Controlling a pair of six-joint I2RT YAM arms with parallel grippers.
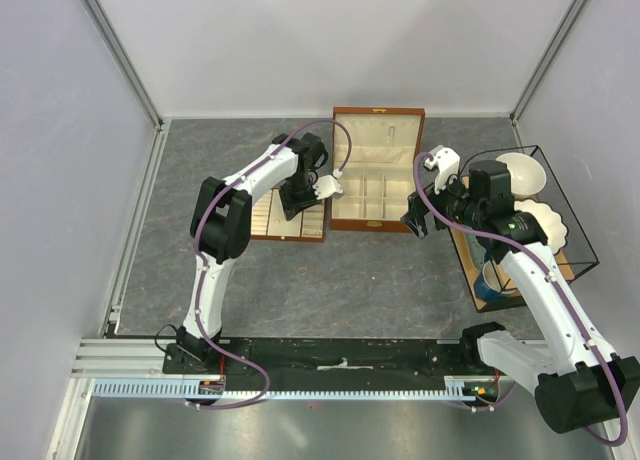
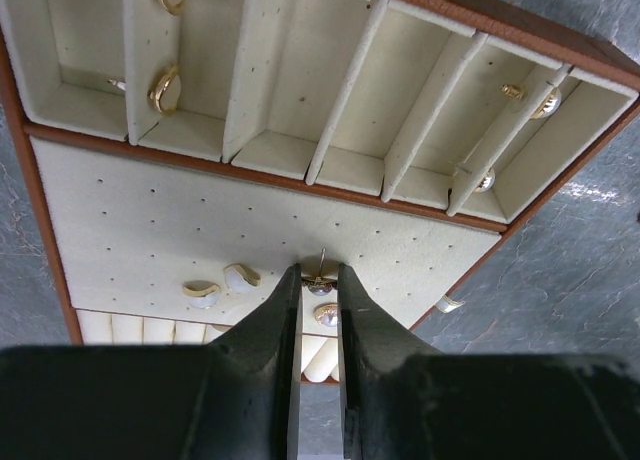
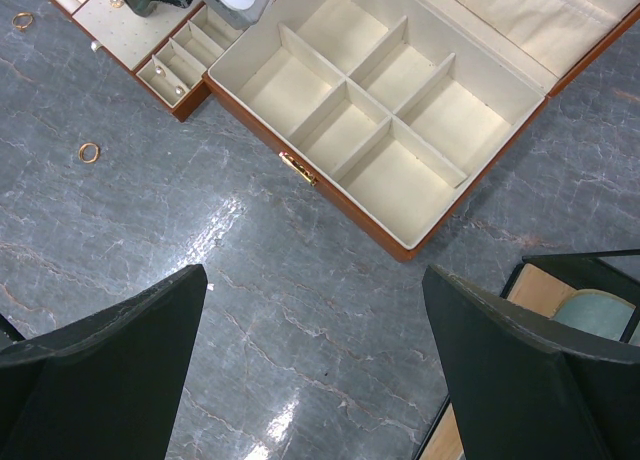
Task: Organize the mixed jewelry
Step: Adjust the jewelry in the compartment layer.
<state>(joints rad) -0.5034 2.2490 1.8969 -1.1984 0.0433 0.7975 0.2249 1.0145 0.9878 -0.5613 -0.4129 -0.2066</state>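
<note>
Tray compartments: gold rings, pearl studs. L gripper narrow, pinching stud earring. R gripper wide apart. R wrist cam, not L: loose ring on table.

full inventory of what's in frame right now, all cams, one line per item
Table: grey, marbled.
Wooden box: one, brown, cream-lined, lid open, table centre.
Slotted tray: one, cream, brown frame, left of the box.
Rings in tray: two, gold, one slot.
Pearl studs: at least two, pale, right-hand slots.
Earrings: two, gold and white, on the tray's pad.
Loose rings: two, gold, on the table near the tray.
Wire basket: one, black, right edge; holds two white bowls and a blue cup.
Left gripper: shut on a stud over the pad.
Right gripper: open, above the table.
</note>
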